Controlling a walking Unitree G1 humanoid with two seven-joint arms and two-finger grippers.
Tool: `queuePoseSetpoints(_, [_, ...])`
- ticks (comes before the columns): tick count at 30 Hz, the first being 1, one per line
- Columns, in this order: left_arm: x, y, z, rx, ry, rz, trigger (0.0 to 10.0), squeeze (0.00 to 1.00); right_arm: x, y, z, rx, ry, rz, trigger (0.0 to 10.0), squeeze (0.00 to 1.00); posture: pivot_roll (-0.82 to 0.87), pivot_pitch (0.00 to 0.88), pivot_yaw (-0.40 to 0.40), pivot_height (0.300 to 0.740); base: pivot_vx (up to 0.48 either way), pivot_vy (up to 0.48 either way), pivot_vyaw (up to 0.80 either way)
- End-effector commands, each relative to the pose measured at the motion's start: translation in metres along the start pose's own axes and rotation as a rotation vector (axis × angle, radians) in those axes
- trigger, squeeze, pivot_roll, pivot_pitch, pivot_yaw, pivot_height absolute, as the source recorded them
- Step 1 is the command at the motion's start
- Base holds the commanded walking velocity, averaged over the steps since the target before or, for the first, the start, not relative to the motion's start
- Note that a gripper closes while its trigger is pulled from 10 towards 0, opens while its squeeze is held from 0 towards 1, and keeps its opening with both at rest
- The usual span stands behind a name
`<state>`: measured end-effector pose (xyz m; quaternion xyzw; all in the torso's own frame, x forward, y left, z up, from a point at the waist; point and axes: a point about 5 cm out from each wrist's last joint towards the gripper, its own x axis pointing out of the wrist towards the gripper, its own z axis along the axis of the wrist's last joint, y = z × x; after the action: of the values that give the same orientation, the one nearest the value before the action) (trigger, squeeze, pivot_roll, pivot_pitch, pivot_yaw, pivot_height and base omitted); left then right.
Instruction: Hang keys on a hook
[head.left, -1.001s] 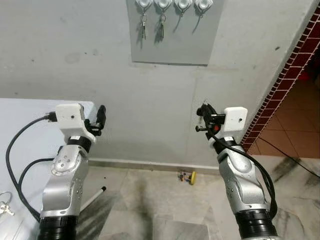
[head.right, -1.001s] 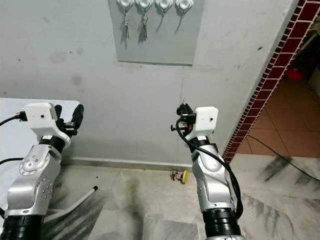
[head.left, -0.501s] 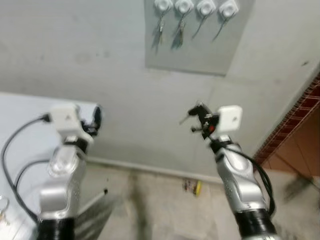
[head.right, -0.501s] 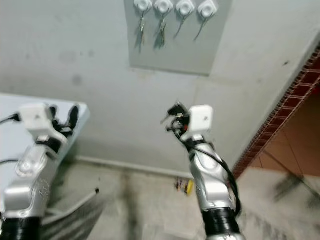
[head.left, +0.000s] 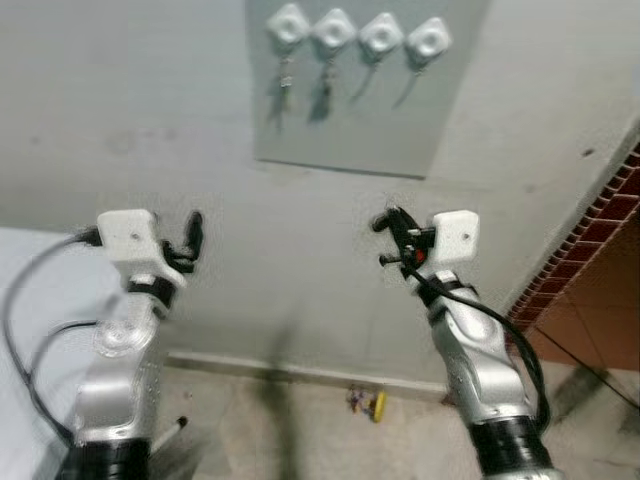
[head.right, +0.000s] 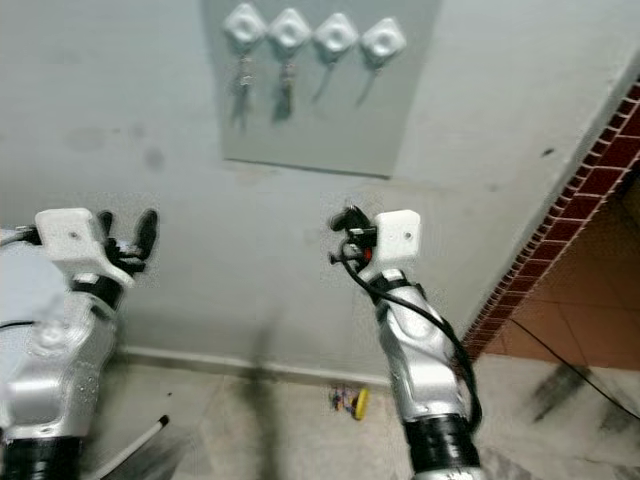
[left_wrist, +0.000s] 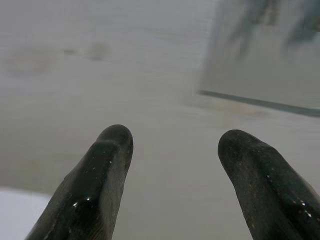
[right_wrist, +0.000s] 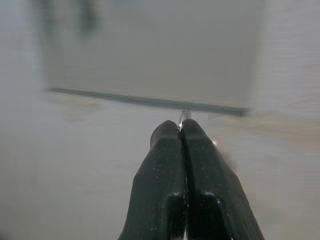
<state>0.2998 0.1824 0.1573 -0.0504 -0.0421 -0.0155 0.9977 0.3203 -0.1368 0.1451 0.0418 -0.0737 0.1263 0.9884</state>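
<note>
Right gripper (head.left: 388, 222), frame centre-right, clenched on a barely visible metal sliver (right_wrist: 183, 116), likely the keys: light, stiff, slippery; hold by the ring.

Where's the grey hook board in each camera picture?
Left eye view: grey hook board, top centre, above both arms.
Right eye view: top centre.
Left wrist view: upper right corner.
Right wrist view: upper half, beyond the right end effector shut on a key.
Shared landmark: the board's dark lower edge.
</note>
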Motion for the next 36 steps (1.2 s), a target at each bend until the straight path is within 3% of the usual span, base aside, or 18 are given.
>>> queuePoseSetpoints(1, [-0.001,0.008,0.006,0.021,-0.013,0.017,10.0,0.0,0.005,0.011,0.005,0.013,-0.018,0.032,10.0,0.0,-0.08,0.064,-0.039,0.74,0.48,0.0,0.0])
queuePoseSetpoints(6, [-0.001,0.008,0.006,0.026,-0.017,0.019,10.0,0.0,0.005,0.013,0.004,0.015,-0.015,0.043,10.0,0.0,-0.08,0.065,-0.039,0.74,0.432,0.0,0.0])
queuePoseSetpoints(11, [-0.002,0.007,0.011,0.04,-0.061,0.029,10.0,0.0,0.005,0.013,0.004,0.019,-0.015,0.047,10.0,0.0,-0.08,0.065,-0.039,0.74,0.0,0.0,0.0])
queuePoseSetpoints(16, [0.001,-0.004,0.017,0.107,-0.09,-0.002,10.0,0.0,0.006,0.016,0.003,0.021,-0.012,0.065,10.0,0.0,-0.07,0.068,-0.039,0.74,0.0,0.0,0.0])
queuePoseSetpoints(20, [0.002,-0.01,0.02,0.116,-0.104,-0.026,10.0,0.0,0.006,0.017,0.004,0.02,-0.013,0.071,10.0,0.0,-0.07,0.07,-0.041,0.74,0.0,0.0,0.0])
queuePoseSetpoints(25, [0.0,-0.029,0.029,0.204,-0.146,-0.139,10.0,0.0,0.008,0.02,0.007,0.03,-0.024,0.11,10.0,0.0,-0.07,0.075,-0.039,0.74,0.0,0.0,0.0])
queuePoseSetpoints(27, [-0.001,-0.033,0.031,0.217,-0.157,-0.16,10.0,0.0,0.009,0.021,0.009,0.038,-0.03,0.125,10.0,0.0,-0.07,0.075,-0.039,0.74,0.0,0.0,0.0])
queuePoseSetpoints(31, [-0.005,-0.049,0.041,0.23,-0.191,-0.313,10.0,0.0,0.012,0.029,0.026,0.081,-0.102,0.216,10.0,0.0,-0.07,0.085,-0.037,0.74,0.0,0.0,0.0])
queuePoseSetpoints(36, [-0.008,-0.056,0.047,0.231,-0.218,-0.375,10.0,0.0,0.014,0.035,0.037,0.109,-0.149,0.282,10.0,0.0,-0.07,0.091,-0.036,0.74,0.0,0.0,0.0])
